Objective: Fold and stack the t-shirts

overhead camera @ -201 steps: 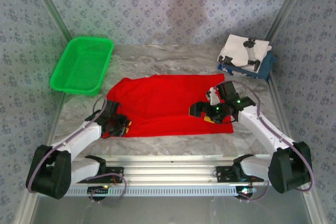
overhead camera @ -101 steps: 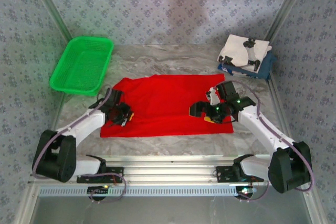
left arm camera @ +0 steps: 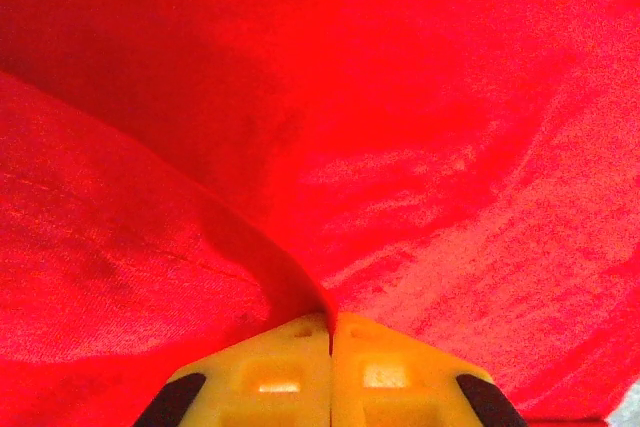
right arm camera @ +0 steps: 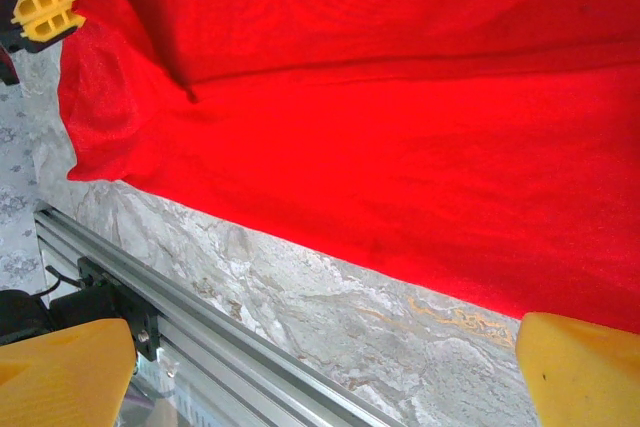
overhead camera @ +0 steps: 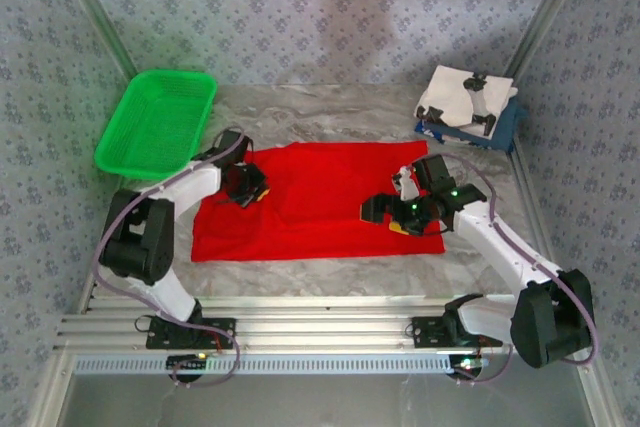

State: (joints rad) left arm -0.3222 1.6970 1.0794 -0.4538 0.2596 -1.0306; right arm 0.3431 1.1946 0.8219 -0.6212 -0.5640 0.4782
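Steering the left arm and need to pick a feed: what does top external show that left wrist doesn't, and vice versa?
Top external adds the layout: the green basket at far left, the folded white and dark blue tees at far right, and the right gripper over the right side of the red tee. Left wrist adds grip detail: yellow fingers closed on a raised ridge of red cloth. Both show the red tee and the left gripper at its far-left part.
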